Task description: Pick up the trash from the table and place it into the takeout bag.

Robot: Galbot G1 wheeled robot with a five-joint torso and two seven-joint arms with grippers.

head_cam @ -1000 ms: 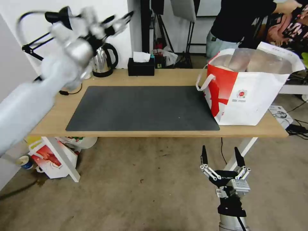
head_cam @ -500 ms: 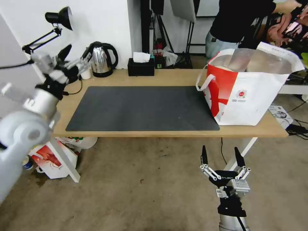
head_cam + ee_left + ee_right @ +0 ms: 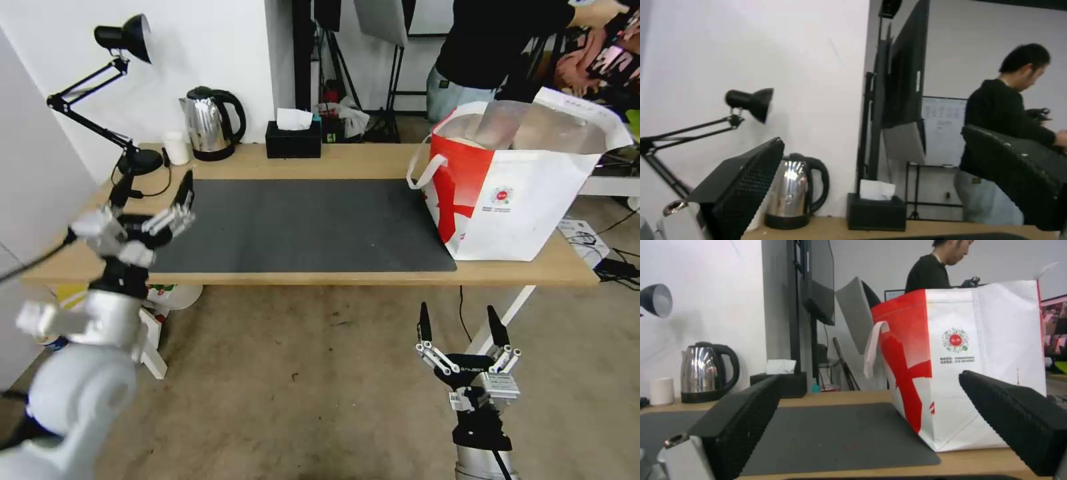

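The takeout bag stands open on the right end of the table, its foil lining showing; a tan rounded top sits just inside its mouth. No other trash is visible; the dark mat lies bare. My left gripper hangs open and empty over the table's front left corner. Below the table's front edge, over the floor, my right gripper is open and empty. In the right wrist view the bag stands behind my open gripper.
A black desk lamp, a steel kettle, a small white cup and a black tissue box line the table's back edge. A smaller red-and-white bag sits on the floor under the left end.
My left arm has swung down from high at the back left to the table's front left corner, gripper open throughout. The right arm has not moved.
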